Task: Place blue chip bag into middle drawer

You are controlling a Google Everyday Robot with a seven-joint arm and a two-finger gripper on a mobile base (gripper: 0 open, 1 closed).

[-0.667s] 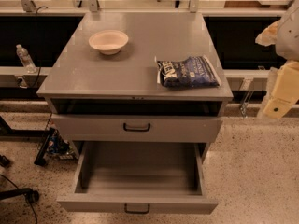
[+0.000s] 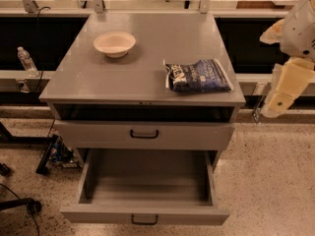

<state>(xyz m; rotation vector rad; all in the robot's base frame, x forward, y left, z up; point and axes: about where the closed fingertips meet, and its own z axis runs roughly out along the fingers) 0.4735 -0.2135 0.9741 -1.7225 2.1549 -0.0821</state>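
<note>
The blue chip bag (image 2: 198, 75) lies flat on the right front part of the grey cabinet top (image 2: 123, 77), dark blue foil with white print. The middle drawer (image 2: 145, 214) is pulled open below the shut handled front (image 2: 144, 134); its inside shows nothing in it. My gripper (image 2: 281, 95) hangs off the cabinet's right side, cream coloured, to the right of the bag and apart from it, holding nothing that I can see.
A cream bowl (image 2: 114, 44) stands on the back left of the cabinet top. An open slot (image 2: 142, 113) gapes under the top. A water bottle (image 2: 25, 59) stands on a ledge at left. Cables and a chair base (image 2: 19, 203) lie on the floor at left.
</note>
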